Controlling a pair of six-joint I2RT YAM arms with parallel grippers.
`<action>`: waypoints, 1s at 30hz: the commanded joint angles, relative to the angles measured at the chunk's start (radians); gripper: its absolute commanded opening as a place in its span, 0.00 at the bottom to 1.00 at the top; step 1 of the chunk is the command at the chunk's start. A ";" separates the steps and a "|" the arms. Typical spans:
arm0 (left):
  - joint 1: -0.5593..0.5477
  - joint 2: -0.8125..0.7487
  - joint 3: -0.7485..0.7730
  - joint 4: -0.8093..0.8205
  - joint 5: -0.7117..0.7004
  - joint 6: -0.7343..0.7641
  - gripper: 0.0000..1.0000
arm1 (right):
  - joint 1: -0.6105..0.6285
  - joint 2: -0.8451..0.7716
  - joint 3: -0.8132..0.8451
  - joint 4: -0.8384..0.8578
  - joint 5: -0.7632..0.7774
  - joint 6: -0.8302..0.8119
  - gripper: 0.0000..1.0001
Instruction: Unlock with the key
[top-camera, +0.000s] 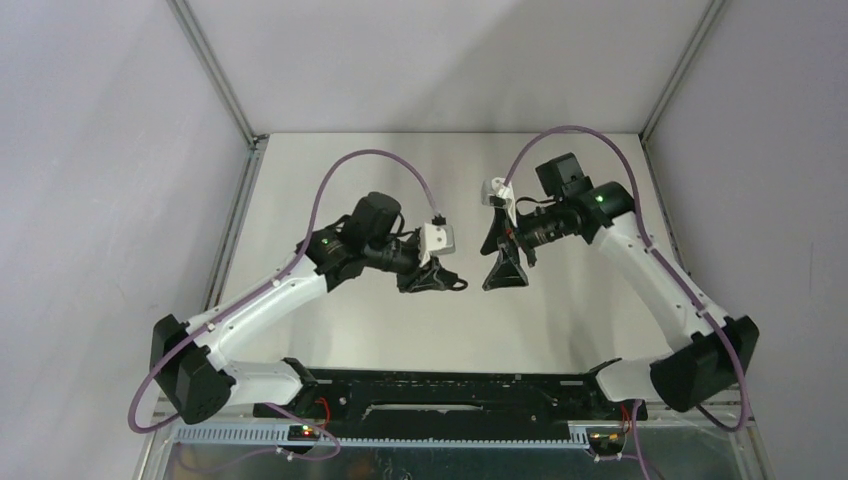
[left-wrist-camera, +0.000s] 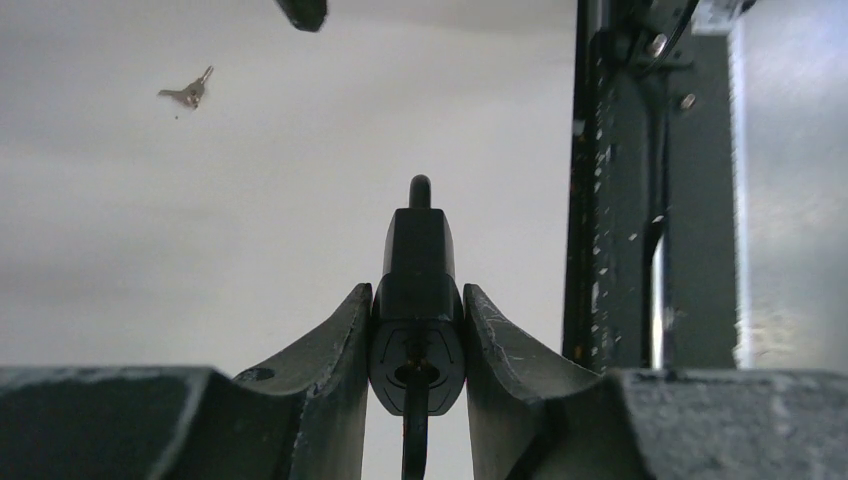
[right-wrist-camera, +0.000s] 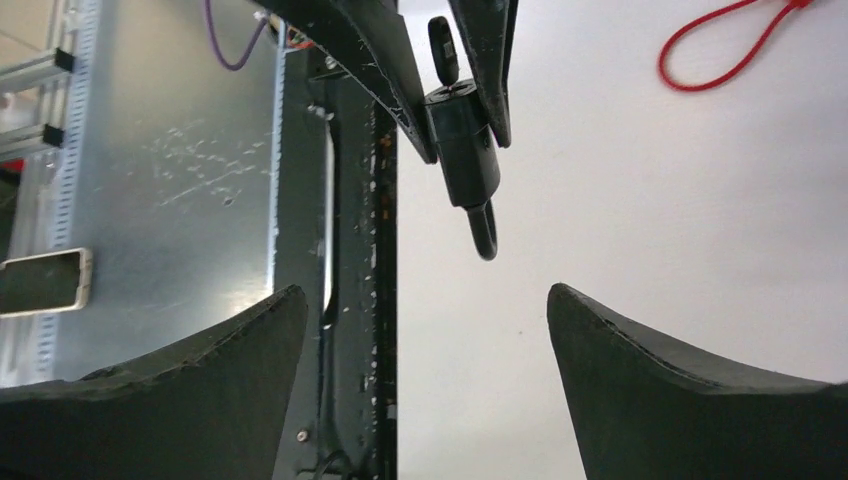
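No word, number, brand or sign can be read in any of the three views. The padlock (left-wrist-camera: 417, 345), at about 6 o'clock in the left wrist view, has some faint lines on the face around its keyhole. They are too small and too blurred to say if they are letters.
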 joint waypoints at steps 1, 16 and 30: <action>0.049 -0.015 0.064 0.205 0.214 -0.216 0.00 | 0.019 -0.073 -0.060 0.249 0.049 0.116 0.88; 0.078 0.034 0.034 0.408 0.303 -0.482 0.00 | 0.118 -0.050 -0.097 0.344 0.107 0.169 0.74; 0.077 0.021 0.012 0.441 0.343 -0.491 0.00 | 0.113 -0.004 -0.117 0.352 0.045 0.181 0.64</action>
